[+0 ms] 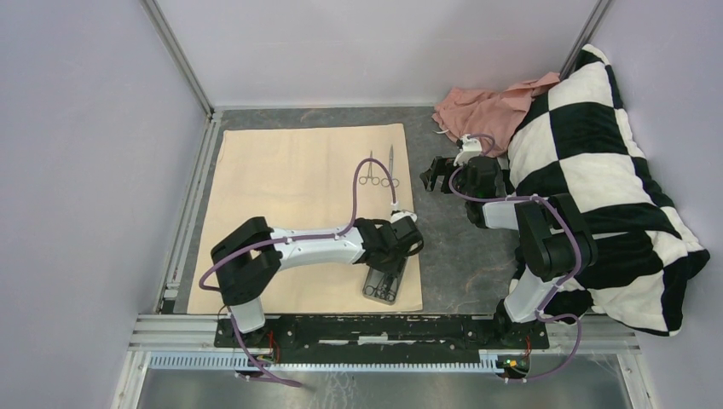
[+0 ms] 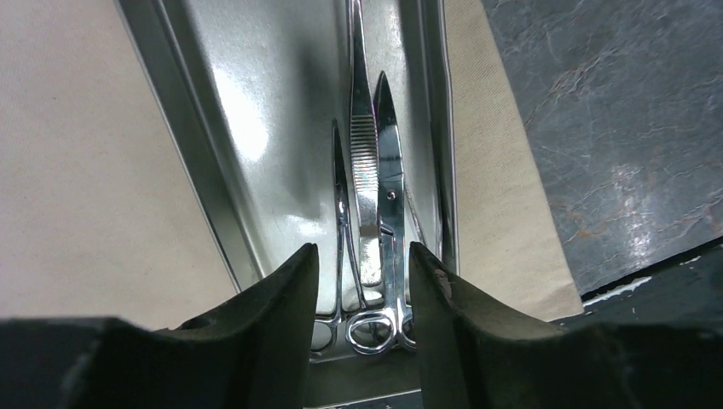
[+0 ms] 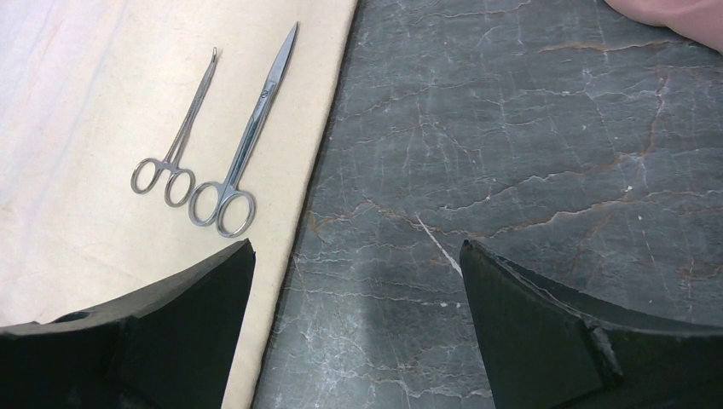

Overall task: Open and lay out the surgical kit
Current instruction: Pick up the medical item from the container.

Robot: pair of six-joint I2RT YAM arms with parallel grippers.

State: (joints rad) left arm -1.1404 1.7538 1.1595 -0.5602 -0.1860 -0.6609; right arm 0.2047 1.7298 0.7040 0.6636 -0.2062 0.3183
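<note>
The grey counter has the beige cloth wrap spread flat on it. The steel tray sits down at the cloth's 5 o'clock corner. The left end effector hangs right over the tray, fingers partway apart and gripping nothing, with the tray scissors running between them toward 12 o'clock. The right end effector gapes wide over the counter, empty. A clamp and the loose scissors lie on the cloth at its 10 o'clock.

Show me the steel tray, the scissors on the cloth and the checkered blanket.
steel tray (image 2: 256, 128): left wrist view, its bare floor.
scissors on the cloth (image 3: 252, 128): right wrist view, midway along them.
checkered blanket (image 1: 588, 128): top external view, a black square.
</note>
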